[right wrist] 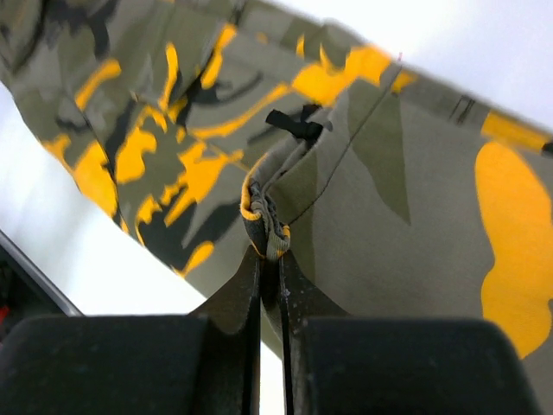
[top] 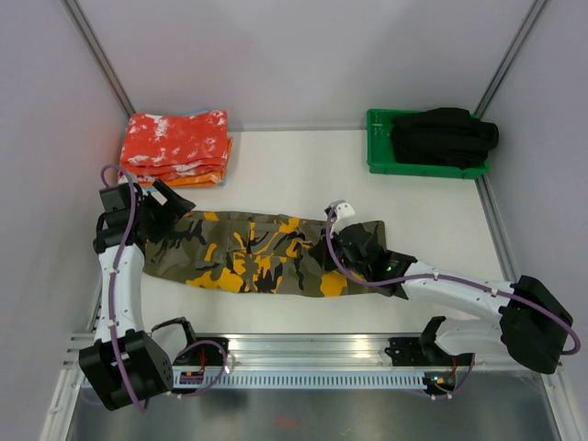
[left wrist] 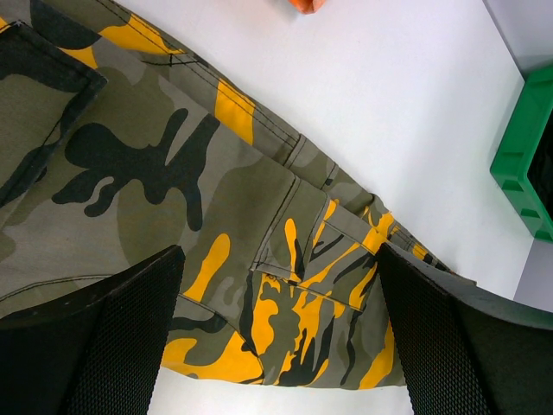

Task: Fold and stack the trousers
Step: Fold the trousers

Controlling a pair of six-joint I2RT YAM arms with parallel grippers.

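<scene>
Right pincer (right wrist: 270, 258) tight on a fold of the trousers (top: 248, 250); left pincer (left wrist: 278, 255) wide apart above them

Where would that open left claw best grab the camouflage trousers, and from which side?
The left-end edge of the trousers, nearest the left gripper. They lie flat, stretched lengthwise on the table, so only an edge offers something to pinch. Probably best to come down from above at the left, mirroring the right gripper, which is shut on a fold at the right end.

trousers (left wrist: 173, 173): matt woven cloth, stitched seams
left fingers (left wrist: 121, 337): black, finely dimpled, matt
tray (left wrist: 518, 164): smooth green plastic
table (left wrist: 389, 104): smooth, matt white
</scene>
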